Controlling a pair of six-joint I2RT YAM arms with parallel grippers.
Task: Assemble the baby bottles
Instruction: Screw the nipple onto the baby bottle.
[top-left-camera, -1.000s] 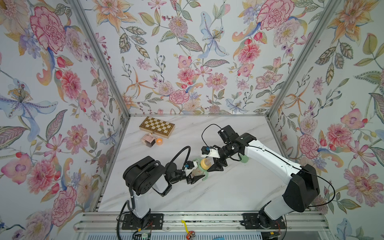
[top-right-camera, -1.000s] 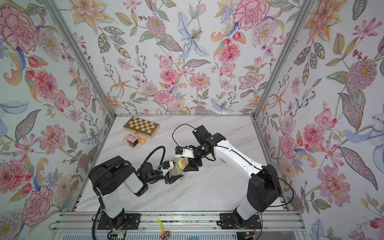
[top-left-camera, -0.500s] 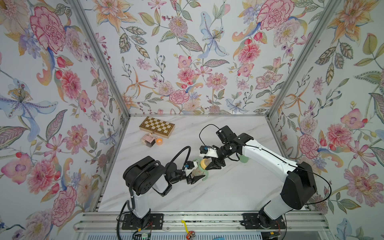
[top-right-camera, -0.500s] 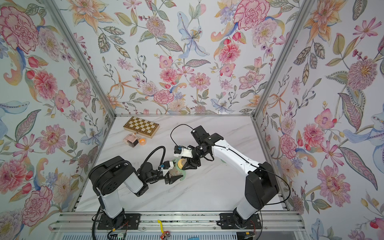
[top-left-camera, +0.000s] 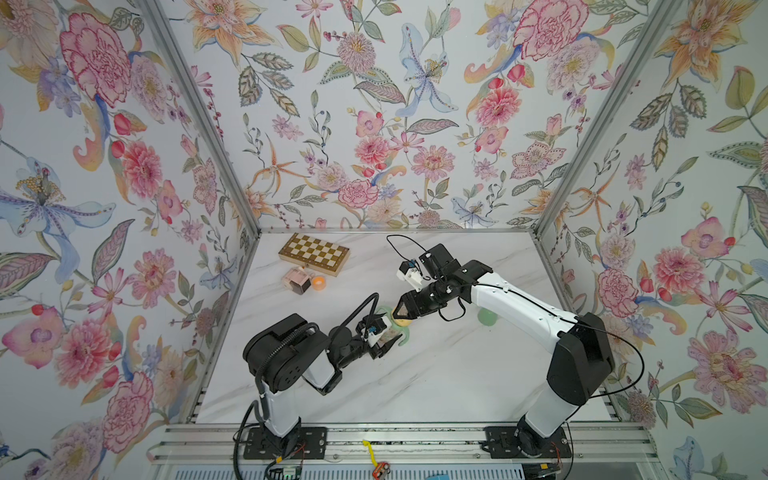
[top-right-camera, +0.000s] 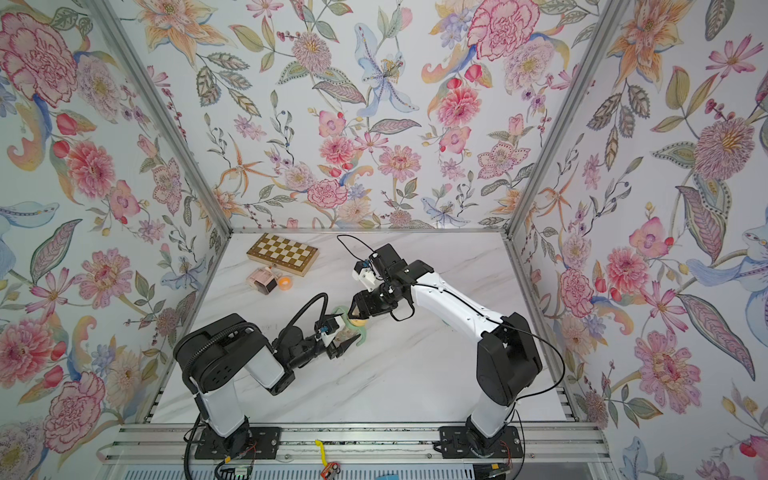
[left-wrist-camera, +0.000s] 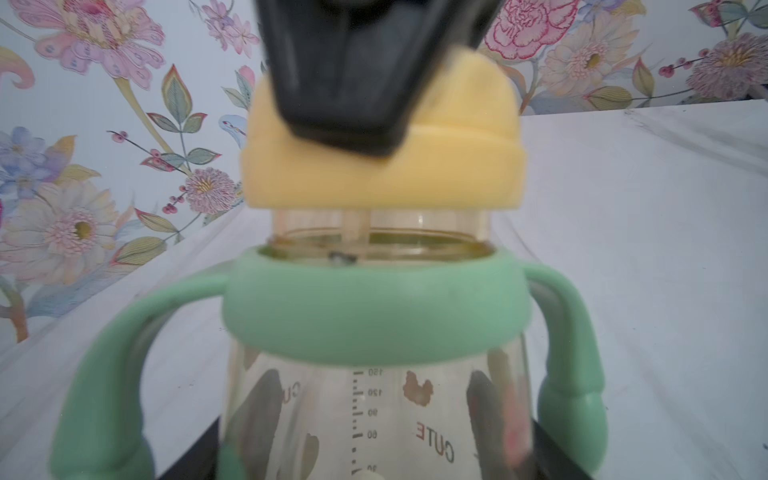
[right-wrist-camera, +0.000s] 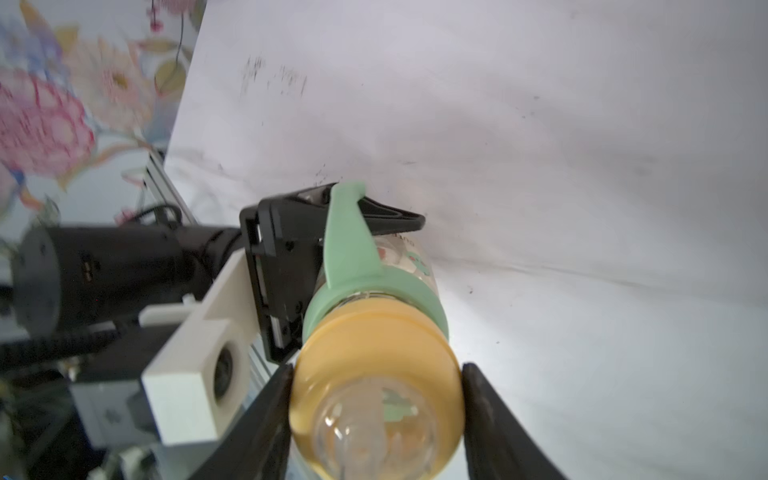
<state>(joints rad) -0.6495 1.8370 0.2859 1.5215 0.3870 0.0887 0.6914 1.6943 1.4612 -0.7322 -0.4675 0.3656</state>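
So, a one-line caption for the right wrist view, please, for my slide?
The right gripper grips the yellow collar over the bottle held by the left gripper.

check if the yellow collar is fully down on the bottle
Not fully: the yellow collar sits over the bottle mouth, but bare neck shows between it and the green ring.

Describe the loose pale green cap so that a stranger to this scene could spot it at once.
On the marble table, find the right arm reaching in from the front edge. Just on the near side of its white forearm, partly hidden by it, lies a small round pale green cap. It lies alone on bare marble, unlike the green handle ring, which sits around the neck of the bottle.
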